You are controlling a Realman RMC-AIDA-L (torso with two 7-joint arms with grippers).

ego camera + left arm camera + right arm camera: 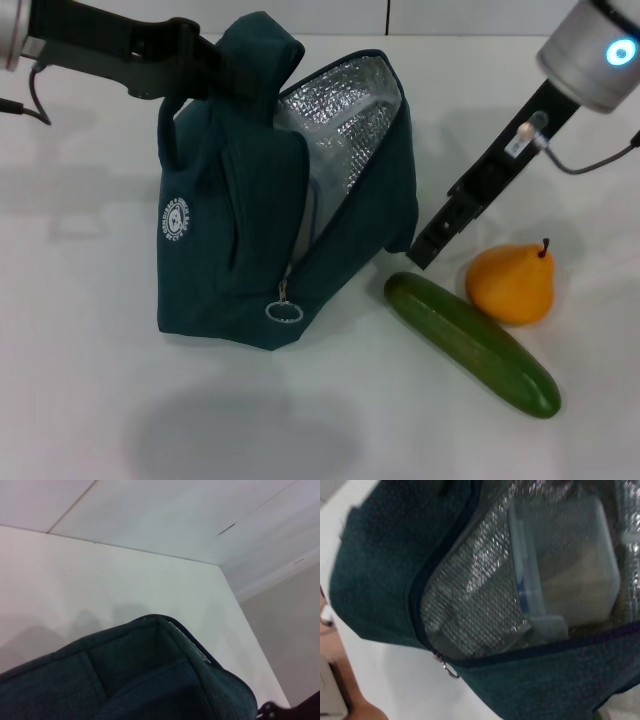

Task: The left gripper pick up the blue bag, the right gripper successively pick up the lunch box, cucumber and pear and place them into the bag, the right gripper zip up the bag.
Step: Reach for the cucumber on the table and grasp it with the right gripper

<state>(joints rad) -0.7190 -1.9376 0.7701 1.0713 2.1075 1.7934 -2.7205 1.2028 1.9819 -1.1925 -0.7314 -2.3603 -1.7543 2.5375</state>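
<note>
**Teal bag held open, lunch box inside, fruit and veg on the table**

Teal fabric fills the middle of the head view: the blue bag (250, 240) stands on the white table (80, 380), tilted, its mouth gaping toward the robot's right and the silver foil lining (345, 120) catching the light. Up top, the left gripper (205, 58) reaches in from the left and has the bag's handle (262, 45) bunched against it, clamped on the fabric and holding the bag up. The ring zipper pull (284, 311) dangles low on the front, beside the round white logo (175, 220).

Over to the right wrist view, and there it is: the lunch box (570, 565) sits inside the bag, resting against the foil, its blue-rimmed lid facing the opening.

Now the right gripper (430, 250) hangs just beside the bag's open edge, angled down toward the table, close above the near end of the cucumber (470, 342). Whether its fingers are spread or closed, I cannot tell; nothing shows in them. The cucumber lies diagonally on the table outside the bag, and the pear (512, 283) lies on its side right next to it, touching or nearly so.
</note>
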